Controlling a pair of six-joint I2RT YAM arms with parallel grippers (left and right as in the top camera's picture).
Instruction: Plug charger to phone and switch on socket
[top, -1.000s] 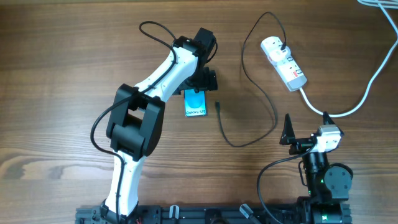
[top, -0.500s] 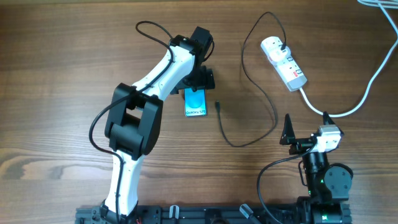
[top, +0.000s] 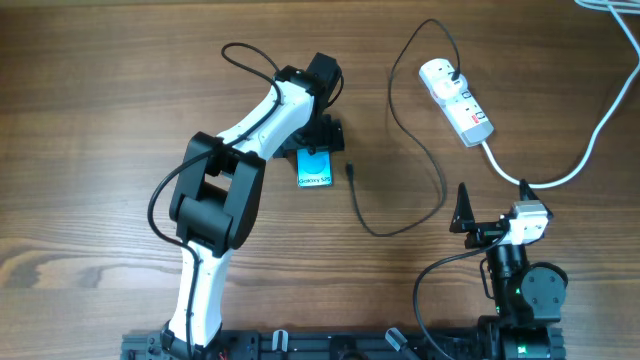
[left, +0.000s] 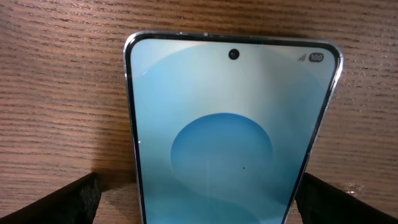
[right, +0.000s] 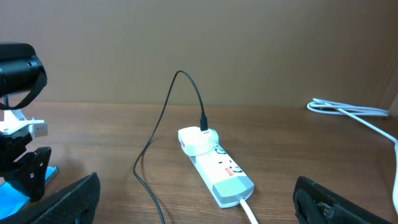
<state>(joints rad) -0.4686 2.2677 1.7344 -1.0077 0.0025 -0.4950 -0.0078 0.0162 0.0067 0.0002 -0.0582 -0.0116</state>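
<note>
Straddling phone (left: 230, 124), left gripper (left: 196, 199) spread wide, right gripper (right: 196, 199) spread, empty

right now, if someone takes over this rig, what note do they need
Left tool: open, fingers either side of the phone, not gripping it.
Right tool: open, empty, raised on the right side, facing the socket.
Charger: its far end is at the socket; its plug tip lies on the table just right of the phone, not connected.
Left to do: plug the tip into the phone and switch the socket on. Switch state is unreadable.
</note>
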